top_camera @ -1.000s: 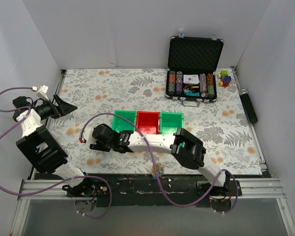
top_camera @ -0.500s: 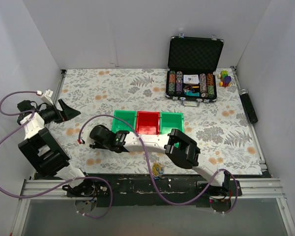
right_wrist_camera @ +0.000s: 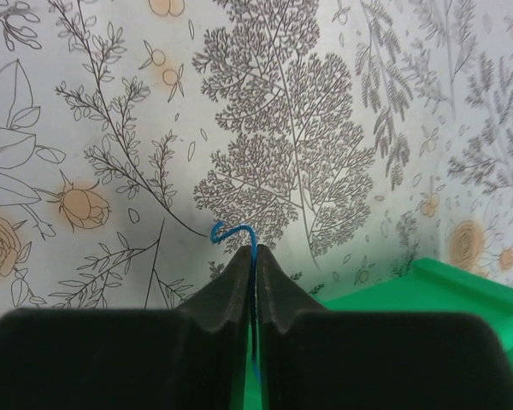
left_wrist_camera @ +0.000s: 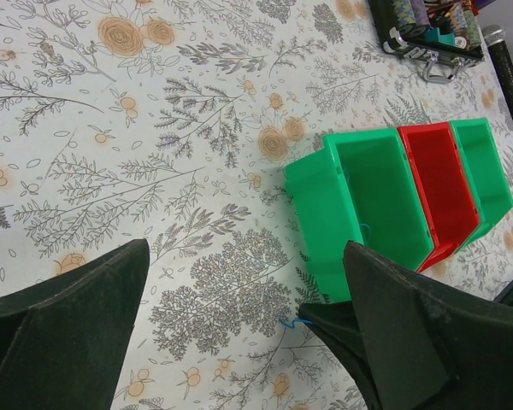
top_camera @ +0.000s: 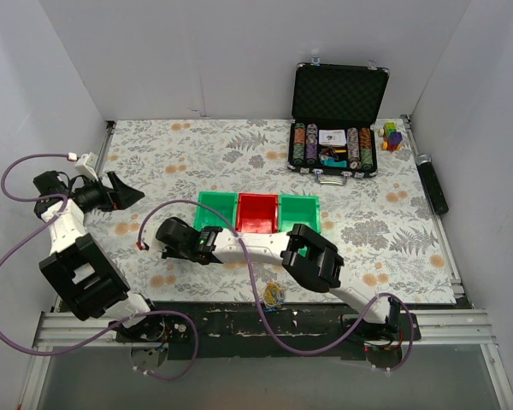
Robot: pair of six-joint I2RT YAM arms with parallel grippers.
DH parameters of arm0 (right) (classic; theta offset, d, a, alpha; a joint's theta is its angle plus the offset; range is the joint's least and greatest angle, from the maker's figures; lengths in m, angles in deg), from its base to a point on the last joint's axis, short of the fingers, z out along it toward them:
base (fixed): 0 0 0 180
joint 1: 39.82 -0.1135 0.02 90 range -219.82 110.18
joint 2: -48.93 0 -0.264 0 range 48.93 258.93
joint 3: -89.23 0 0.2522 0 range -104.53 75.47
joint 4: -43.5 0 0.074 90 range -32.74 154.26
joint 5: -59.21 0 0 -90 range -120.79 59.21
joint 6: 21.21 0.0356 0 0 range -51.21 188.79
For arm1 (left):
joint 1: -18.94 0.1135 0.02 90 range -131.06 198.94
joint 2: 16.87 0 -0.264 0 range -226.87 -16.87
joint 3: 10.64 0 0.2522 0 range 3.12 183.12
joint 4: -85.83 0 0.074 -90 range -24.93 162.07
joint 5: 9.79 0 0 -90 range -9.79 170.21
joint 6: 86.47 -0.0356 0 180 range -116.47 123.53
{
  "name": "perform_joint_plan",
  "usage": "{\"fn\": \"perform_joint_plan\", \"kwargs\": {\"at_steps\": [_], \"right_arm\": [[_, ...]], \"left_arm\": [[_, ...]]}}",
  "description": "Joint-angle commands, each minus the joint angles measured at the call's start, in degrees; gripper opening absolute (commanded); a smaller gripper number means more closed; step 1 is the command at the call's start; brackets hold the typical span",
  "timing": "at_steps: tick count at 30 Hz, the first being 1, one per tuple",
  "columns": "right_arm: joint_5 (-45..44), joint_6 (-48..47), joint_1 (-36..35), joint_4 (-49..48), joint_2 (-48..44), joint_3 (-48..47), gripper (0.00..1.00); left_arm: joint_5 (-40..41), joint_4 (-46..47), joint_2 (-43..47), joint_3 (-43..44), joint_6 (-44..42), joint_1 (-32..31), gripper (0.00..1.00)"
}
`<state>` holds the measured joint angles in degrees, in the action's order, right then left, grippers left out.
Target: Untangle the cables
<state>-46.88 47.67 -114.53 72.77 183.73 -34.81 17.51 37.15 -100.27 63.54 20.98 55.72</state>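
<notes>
A thin blue cable (right_wrist_camera: 239,231) curls out in a small hook from between my right gripper's (right_wrist_camera: 255,252) fingertips, which are shut on it just above the flowered cloth. In the left wrist view the same blue cable (left_wrist_camera: 295,322) pokes from that gripper's tip beside the left green bin (left_wrist_camera: 368,205). From above, my right gripper (top_camera: 162,248) reaches left past the bins. A small knot of coloured cables (top_camera: 274,295) lies at the near table edge. My left gripper (top_camera: 124,192) hovers at the far left, open (left_wrist_camera: 246,246), holding nothing.
Green (top_camera: 215,209), red (top_camera: 258,212) and green (top_camera: 299,213) bins stand in a row mid-table. An open black case of poker chips (top_camera: 335,145), coloured blocks (top_camera: 392,135) and a black cylinder (top_camera: 432,184) sit at the back right. White walls enclose the table.
My right gripper has shut on the blue cable and its arm has drawn slightly left. The left arm has shifted a little to the right, still open.
</notes>
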Motion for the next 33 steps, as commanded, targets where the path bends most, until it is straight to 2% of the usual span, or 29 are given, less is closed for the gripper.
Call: {"fn": "perform_joint_plan", "kwargs": {"at_steps": [1,2,9,19,28,33], "right_arm": [[1.1,1.3,0.3,1.0,0.3,-2.0,0.05],[1.2,1.5,0.3,0.8,-0.1,-1.8,0.01],[0.8,3.3,0.3,-4.2,-8.1,3.2,0.01],[-2.4,6.1,0.4,-14.2,-22.1,16.6,0.01],[-6.0,10.9,4.6,-15.0,-25.0,23.3,0.01],[-5.6,14.6,8.2,-13.7,-23.9,23.8,0.01]], "left_arm": [[-0.1,1.1,2.0,0.0,0.0,-0.1,0.98],[0.0,1.3,2.1,0.1,0.0,-0.1,0.98],[1.4,3.4,2.4,-0.4,1.4,-0.1,0.98],[1.8,5.5,2.8,-1.1,3.4,-0.1,0.98],[2.0,5.6,3.2,-1.3,3.2,-0.1,0.98],[1.8,5.6,3.3,-1.5,3.4,-0.3,0.98]]}}
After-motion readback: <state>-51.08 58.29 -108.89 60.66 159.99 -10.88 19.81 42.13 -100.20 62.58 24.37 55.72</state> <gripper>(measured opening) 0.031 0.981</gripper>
